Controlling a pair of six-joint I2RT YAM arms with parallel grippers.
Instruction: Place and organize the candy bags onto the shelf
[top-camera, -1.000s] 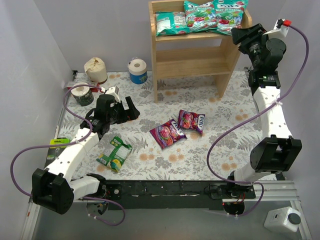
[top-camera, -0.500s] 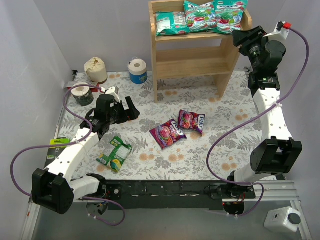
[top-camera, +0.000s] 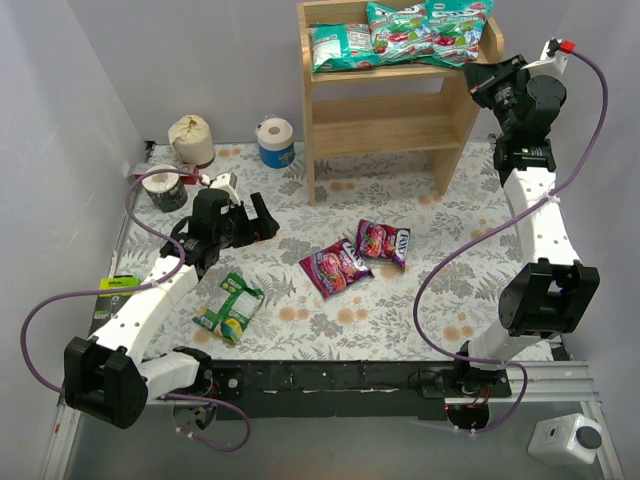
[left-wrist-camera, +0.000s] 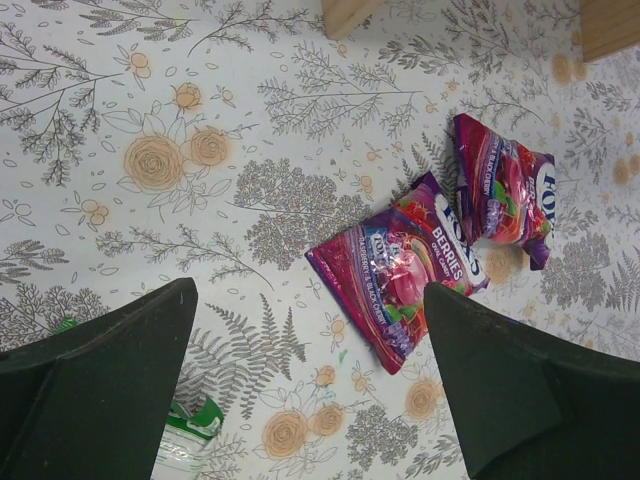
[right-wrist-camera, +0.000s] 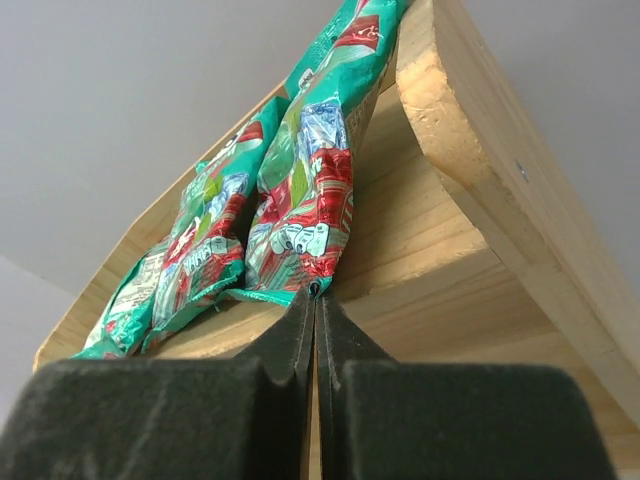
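So the three teal bags are lined up on the top tier of the shelf (top-camera: 380, 125), which is set at the far side of the surface (top-camera: 430, 300). They're the left teal bag (top-camera: 342, 45), the middle teal bag (top-camera: 400, 30) and the right teal bag (top-camera: 458, 25). That last one is propped against the shelf's right side panel.

The right tool (top-camera: 480, 80) is held up by the shelf's right side at top-tier height. It's clenched, with both fingers pressed flat together. In the wrist view the fingertips (right-wrist-camera: 300, 310) are seen right at the bottom edge of the right teal bag. Whether that edge is actually pinched can't be told.

Two purple bags are laid flat mid-surface, the near purple bag (top-camera: 337, 268) and the far purple bag (top-camera: 385, 241). They're just beside each other, with corners about touching. The green bag (top-camera: 230, 307) is found further left and nearer, close to the left arm.

The left tool (top-camera: 265, 222) is hung above the surface left of the purple bags. It's released, with its fingers spread wide. Three rolls (top-camera: 190, 138) are parked at the far left.
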